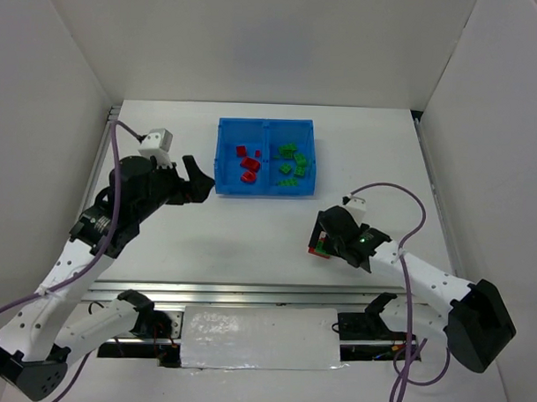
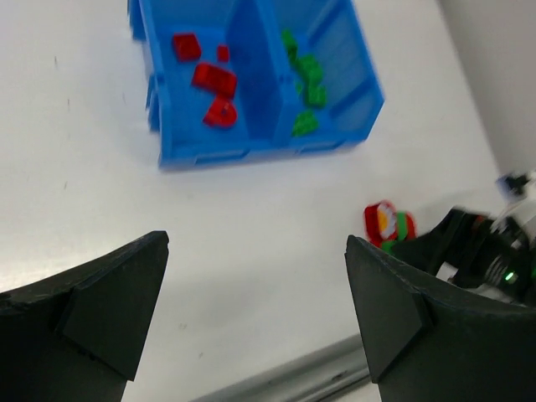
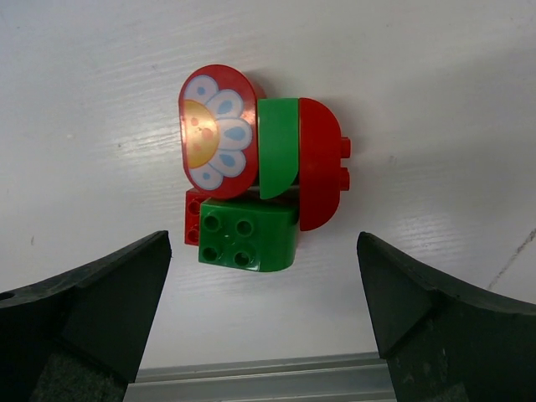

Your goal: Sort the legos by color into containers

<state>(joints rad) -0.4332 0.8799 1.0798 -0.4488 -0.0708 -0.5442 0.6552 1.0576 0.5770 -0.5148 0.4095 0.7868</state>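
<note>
A translucent blue tray (image 1: 263, 193) stands at the back middle of the table. Its left compartment holds several red legos (image 1: 246, 163); its right compartment holds several green legos (image 1: 294, 162). The left wrist view shows the tray (image 2: 251, 151) with the red legos (image 2: 213, 79) and the green legos (image 2: 308, 84). A joined red and green cluster with a flower disc (image 3: 260, 193) lies on the table (image 1: 319, 248). My right gripper (image 3: 264, 243) is open just above it (image 1: 329, 237). My left gripper (image 1: 199, 179) is open and empty, left of the tray (image 2: 255, 243).
A metal rail (image 1: 248, 293) runs along the near table edge, close below the cluster (image 3: 251, 377). White walls enclose the table on three sides. The right arm (image 2: 477, 251) shows beside the cluster (image 2: 388, 224) in the left wrist view.
</note>
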